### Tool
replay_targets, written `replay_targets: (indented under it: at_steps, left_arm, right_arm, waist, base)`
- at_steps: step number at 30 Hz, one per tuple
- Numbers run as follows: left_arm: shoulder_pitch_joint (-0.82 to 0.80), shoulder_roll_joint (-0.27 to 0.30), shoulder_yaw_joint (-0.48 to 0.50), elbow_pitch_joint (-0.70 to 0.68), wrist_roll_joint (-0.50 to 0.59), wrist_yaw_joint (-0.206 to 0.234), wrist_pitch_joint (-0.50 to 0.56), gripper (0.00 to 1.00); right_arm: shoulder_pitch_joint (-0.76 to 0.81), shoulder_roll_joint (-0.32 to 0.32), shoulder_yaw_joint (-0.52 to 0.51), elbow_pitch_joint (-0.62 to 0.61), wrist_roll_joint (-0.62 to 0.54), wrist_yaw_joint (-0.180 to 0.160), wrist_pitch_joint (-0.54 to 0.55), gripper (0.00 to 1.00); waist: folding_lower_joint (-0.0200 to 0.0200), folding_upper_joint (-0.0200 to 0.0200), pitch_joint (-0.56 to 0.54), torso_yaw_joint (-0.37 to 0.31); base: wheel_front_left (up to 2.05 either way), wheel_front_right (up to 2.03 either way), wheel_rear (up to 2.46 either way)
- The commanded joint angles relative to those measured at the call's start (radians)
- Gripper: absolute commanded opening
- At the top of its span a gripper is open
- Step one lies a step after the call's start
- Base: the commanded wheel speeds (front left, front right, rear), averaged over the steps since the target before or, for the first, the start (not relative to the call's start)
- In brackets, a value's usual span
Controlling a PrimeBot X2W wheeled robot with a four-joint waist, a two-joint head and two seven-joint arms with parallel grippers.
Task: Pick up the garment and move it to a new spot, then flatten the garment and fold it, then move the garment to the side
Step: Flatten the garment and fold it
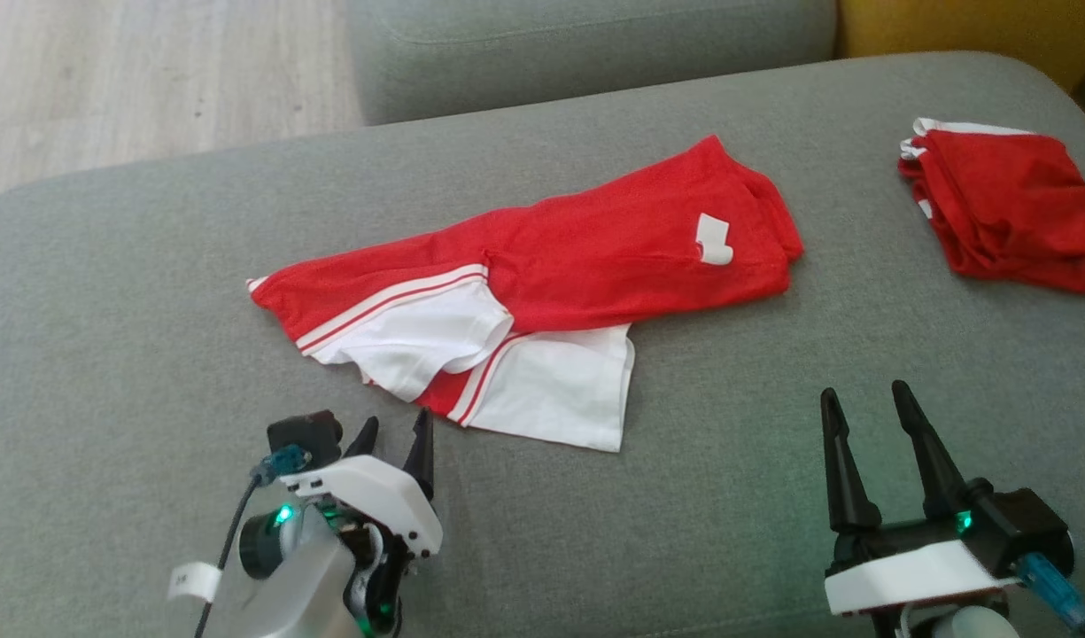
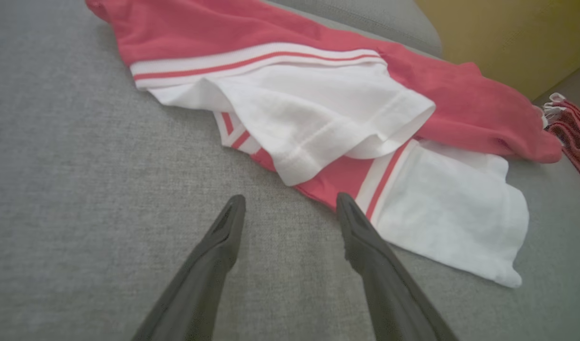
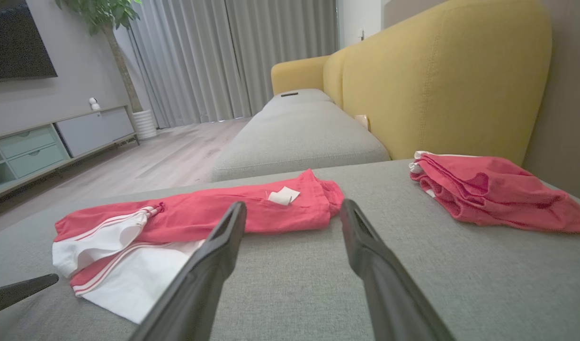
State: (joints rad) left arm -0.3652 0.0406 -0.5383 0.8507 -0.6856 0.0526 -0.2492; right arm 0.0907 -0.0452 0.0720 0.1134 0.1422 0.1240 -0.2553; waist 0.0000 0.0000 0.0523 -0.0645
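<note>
The garment (image 1: 542,283) is a red shirt with white sleeves and red-white stripes, lying folded lengthwise across the grey sofa cushion (image 1: 152,292). A white label shows near its bottom hem. My left gripper (image 1: 399,434) is open just short of the white sleeve, holding nothing; in the left wrist view the garment (image 2: 318,109) lies right past the left gripper (image 2: 290,203), whose right fingertip almost touches the red cloth. My right gripper (image 1: 861,400) stands open over bare cushion, apart from the garment (image 3: 200,218), with nothing in the right gripper (image 3: 292,210).
A second red garment (image 1: 1011,208) lies folded at the cushion's far right, also seen as the folded pile (image 3: 488,189). A yellow sofa back (image 3: 441,76) rises behind it. Another grey cushion (image 1: 586,44) and wooden floor (image 1: 152,80) lie beyond.
</note>
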Motion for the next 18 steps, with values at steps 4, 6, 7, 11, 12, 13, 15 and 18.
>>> replay_targets:
  at_steps: [4,6,7,11,12,13,15,18]
  left_arm:
    - [-0.088,0.01,0.032,0.015,-0.01,-0.01,-0.013,1.0]
    - [-0.099,0.01,0.039,0.023,-0.007,-0.01,-0.013,1.0]
    - [-0.103,0.01,0.043,0.027,-0.006,-0.01,-0.013,1.0]
    - [-0.118,0.01,0.051,0.038,0.003,-0.011,-0.013,0.68]
    - [-0.121,0.01,0.052,0.042,0.004,-0.011,-0.013,0.45]
    - [-0.124,0.01,0.052,0.046,0.005,-0.011,-0.013,0.41]
    - [-0.128,0.01,0.051,0.053,0.003,-0.012,-0.013,0.07]
    - [-0.13,0.01,0.048,0.056,-0.002,-0.015,-0.013,0.0]
  right_arm:
    - [-0.054,-0.019,0.025,-0.037,0.0,0.007,-0.006,1.0]
    - [-0.06,-0.021,0.027,-0.039,0.001,0.007,-0.006,1.0]
    - [-0.062,-0.022,0.028,-0.039,0.001,0.007,-0.006,1.0]
    - [-0.069,-0.025,0.029,-0.043,0.002,0.007,-0.006,1.0]
    - [-0.069,-0.026,0.029,-0.044,0.002,0.007,-0.006,1.0]
    - [-0.07,-0.027,0.029,-0.045,0.002,0.007,-0.006,1.0]
    - [-0.071,-0.028,0.029,-0.045,0.002,0.007,-0.006,1.0]
    - [-0.071,-0.029,0.027,-0.046,0.003,0.007,-0.006,1.0]
  waist:
    - [0.0,0.0,0.017,-0.023]
    - [0.0,0.0,0.024,-0.029]
    - [0.0,0.0,0.028,-0.032]
    - [0.0,0.0,0.038,-0.039]
    - [0.0,0.0,0.04,-0.04]
    - [0.0,0.0,0.042,-0.041]
    - [0.0,0.0,0.044,-0.042]
    - [0.0,0.0,0.045,-0.042]
  base:
    - [0.0,0.0,0.0]
    - [0.0,0.0,0.0]
    - [0.0,0.0,0.0]
    - [0.0,0.0,0.0]
    - [0.0,0.0,0.0]
    - [0.0,0.0,0.0]
    - [0.0,0.0,0.0]
    - [0.0,0.0,0.0]
